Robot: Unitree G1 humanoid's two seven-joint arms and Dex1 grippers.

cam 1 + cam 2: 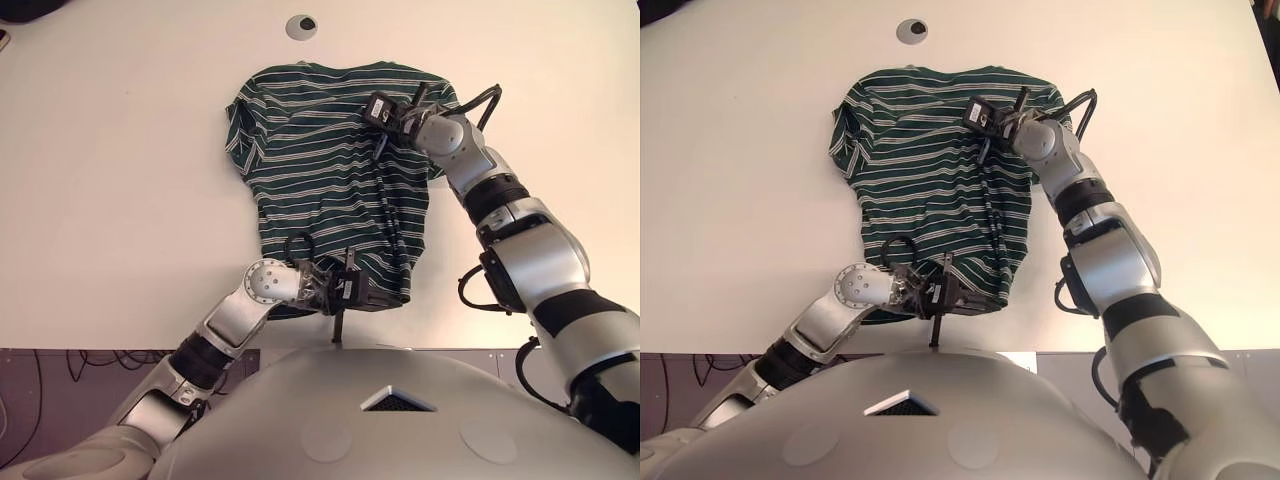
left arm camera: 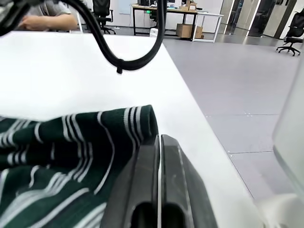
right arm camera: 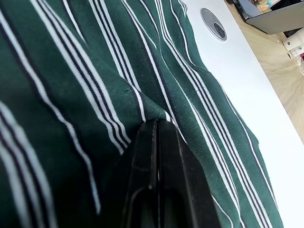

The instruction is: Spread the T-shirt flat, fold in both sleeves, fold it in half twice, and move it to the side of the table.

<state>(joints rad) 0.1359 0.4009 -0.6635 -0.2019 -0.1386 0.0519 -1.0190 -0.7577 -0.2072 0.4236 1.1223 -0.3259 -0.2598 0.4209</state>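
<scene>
Right gripper [image 3: 156,124]: I read its fingers clenched on a pucker of the T-shirt [image 1: 310,170], near the collar end.
Left gripper [image 2: 159,138]: fingers pressed together, pinching the near hem.
T-shirt: lies mid-table [image 1: 110,200], with a crease running between the grippers.

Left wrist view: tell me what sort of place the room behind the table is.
Probably an open-plan office or lab: past the white table lies a grey floor, with a desk, a cardboard box beneath it, and a black swivel chair.
</scene>
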